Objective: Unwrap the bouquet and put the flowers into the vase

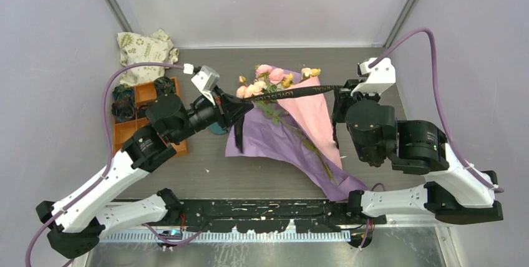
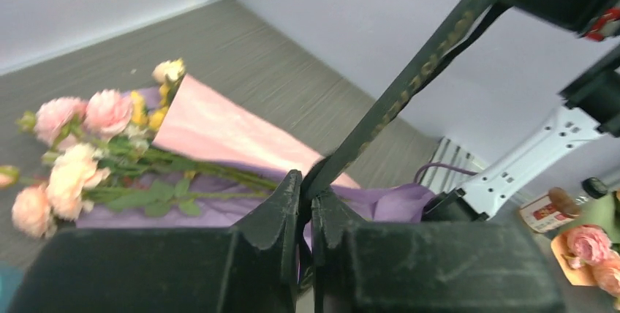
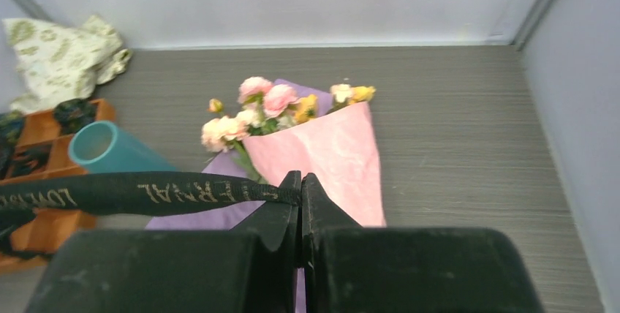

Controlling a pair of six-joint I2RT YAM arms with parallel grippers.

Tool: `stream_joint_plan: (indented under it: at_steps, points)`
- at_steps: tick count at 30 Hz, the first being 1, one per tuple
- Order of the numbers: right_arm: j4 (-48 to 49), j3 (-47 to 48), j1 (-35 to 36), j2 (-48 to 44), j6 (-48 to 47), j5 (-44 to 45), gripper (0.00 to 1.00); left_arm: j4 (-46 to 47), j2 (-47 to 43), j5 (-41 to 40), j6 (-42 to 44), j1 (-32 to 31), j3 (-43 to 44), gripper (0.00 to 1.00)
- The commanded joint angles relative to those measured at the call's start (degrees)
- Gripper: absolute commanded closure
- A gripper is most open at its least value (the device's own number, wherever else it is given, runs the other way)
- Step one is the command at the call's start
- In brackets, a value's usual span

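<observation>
**A:** Where do we find the bouquet (image 1: 293,123)?

**B:** It lies on the table, below the line between our two pincers. The flowers (image 1: 269,81) have pink, cream and yellow heads that point toward the far wall, and the stems run back toward our bases. The lilac sheet (image 1: 259,142) is spread flat under them. A pink sheet (image 1: 318,120) covers the stems on the right pincer's side.

**A:** And the black ribbon (image 1: 293,92)?

**B:** We hold it at both ends. The left pincer (image 1: 240,101) is clamped narrow on one end and the right pincer (image 1: 338,90) is clamped narrow on the other. The band, with its gold lettering, runs taut between them above the blooms.

**A:** Where is the vase (image 3: 110,148)?

**B:** It is teal and sits close under the left pincer, on the side away from the right one. We see its open mouth from the right wrist, but we cannot tell how it stands.

**A:** What do we see further out?

**B:** Beyond the vase, further from the left pincer, is an orange tray (image 1: 146,95) with dark bundles in its compartments. Past that, a cream cloth bag (image 1: 145,48) with green print sits in the far corner.

**A:** What about the surface and the room?

**B:** The table (image 1: 249,176) is grey with a fine wood grain running across it. Pale, plain walls (image 1: 262,5) close it in on three sides, and slanting metal posts (image 1: 408,5) stand at the far corners.
</observation>
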Motion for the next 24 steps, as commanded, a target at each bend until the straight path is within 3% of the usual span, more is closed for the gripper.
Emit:
stream_joint_plan:
  at_steps: [1,6,12,16,18,19,21,22,24]
  points:
    - [-1.3,3.5,0.3,0.3,2.3,12.6,0.93,-7.2,0.0,-6.1,3.0,0.3,3.1,0.89]
    - [4.1,3.3,0.2,-1.8,-1.6,14.7,0.93,-6.0,9.5,-3.7,2.4,0.4,12.7,0.86]
    - [-5.2,3.9,0.2,-2.3,7.0,24.4,0.93,-4.9,31.2,5.9,1.4,0.3,33.6,0.85]
    - [-13.5,3.9,0.2,-5.4,17.0,28.9,0.93,-3.4,49.0,16.8,-1.8,0.3,51.8,0.82]
    - [-12.3,2.3,0.2,-8.4,17.2,29.4,0.92,-4.2,58.7,21.3,-3.5,0.3,64.4,0.79]
    - [-10.6,1.3,0.3,-10.8,16.4,29.5,0.90,-4.8,64.6,23.4,-4.4,0.3,70.1,0.75]
    - [-6.2,-1.2,0.3,-14.1,12.7,29.5,0.82,-5.9,73.5,26.8,-6.5,0.3,79.9,0.54]
    - [-4.1,-2.3,0.3,-15.5,11.3,29.5,0.79,-6.0,76.8,29.0,-7.7,0.3,83.5,0.42]
    - [-1.6,-3.7,0.2,-17.7,9.5,29.0,0.70,-5.4,81.0,30.0,-8.9,0.2,86.1,0.26]
